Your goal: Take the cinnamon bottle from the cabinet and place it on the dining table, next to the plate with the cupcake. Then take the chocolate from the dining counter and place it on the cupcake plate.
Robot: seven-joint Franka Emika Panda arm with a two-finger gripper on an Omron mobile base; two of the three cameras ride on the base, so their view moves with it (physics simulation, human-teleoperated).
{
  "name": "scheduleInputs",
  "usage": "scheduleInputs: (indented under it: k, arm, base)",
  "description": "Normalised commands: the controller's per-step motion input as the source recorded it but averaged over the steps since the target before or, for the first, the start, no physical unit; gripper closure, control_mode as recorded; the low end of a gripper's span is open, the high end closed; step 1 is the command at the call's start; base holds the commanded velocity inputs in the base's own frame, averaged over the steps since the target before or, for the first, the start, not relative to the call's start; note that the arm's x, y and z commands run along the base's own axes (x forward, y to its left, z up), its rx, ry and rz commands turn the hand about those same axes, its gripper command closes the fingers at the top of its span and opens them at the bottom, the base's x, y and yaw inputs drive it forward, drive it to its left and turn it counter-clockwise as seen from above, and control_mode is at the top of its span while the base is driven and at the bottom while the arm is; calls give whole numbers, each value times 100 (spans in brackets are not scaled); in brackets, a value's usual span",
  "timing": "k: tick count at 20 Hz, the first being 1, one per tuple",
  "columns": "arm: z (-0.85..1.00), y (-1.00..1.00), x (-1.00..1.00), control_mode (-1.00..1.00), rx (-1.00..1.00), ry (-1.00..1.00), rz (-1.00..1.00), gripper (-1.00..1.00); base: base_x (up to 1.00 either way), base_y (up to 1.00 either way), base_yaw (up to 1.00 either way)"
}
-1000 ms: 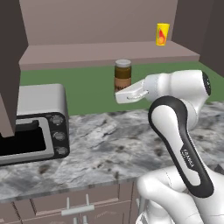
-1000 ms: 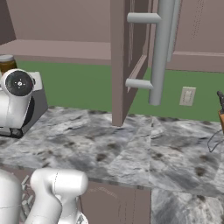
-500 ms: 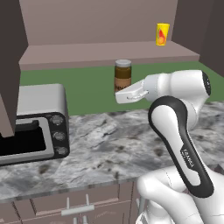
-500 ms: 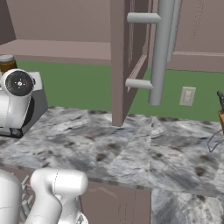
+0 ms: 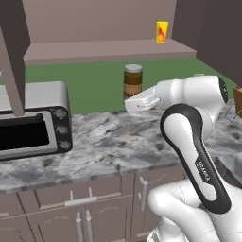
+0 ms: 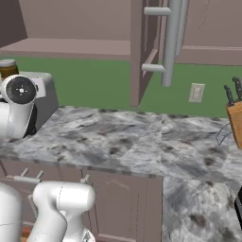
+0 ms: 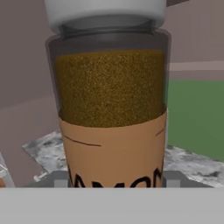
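Note:
The cinnamon bottle (image 5: 133, 81), a brown jar with a pale lid and tan label, hangs upright in the air in front of the cabinet's shelf (image 5: 94, 49) and below its edge, over the marble counter. My gripper (image 5: 135, 101) is shut on its lower part from the right. In the hand view the cinnamon bottle (image 7: 111, 100) is very close, with a fingertip on either side of its base. Its lid and top also peek out behind my arm in the right base view (image 6: 7, 68). The dining table, plate, cupcake and chocolate are out of view.
A yellow container with a red mark (image 5: 162, 32) stands on the shelf's right end. A toaster oven (image 5: 33, 123) sits on the veined counter (image 5: 108, 142) at the left. An open cabinet door (image 6: 146, 47) with a long handle and a knife block (image 6: 235, 113) are to the right.

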Motion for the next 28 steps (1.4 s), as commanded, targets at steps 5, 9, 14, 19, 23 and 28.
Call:
scheduleInputs:
  k: [5,9,14,19,23,28]
  arm:
    - [0,0,0,100,0,0,0,100]
    - [0,0,0,100,0,0,0,100]
    - [0,0,0,100,0,0,0,100]
    - [0,0,0,100,0,0,0,100]
    - [0,0,0,100,0,0,0,100]
    - [0,0,0,100,0,0,0,100]
  base:
    - [-10,30,23]
    - [-13,24,73]
    - [-12,10,96]
    - [-12,0,100]
    - [-6,0,100]
    - [-3,0,97]
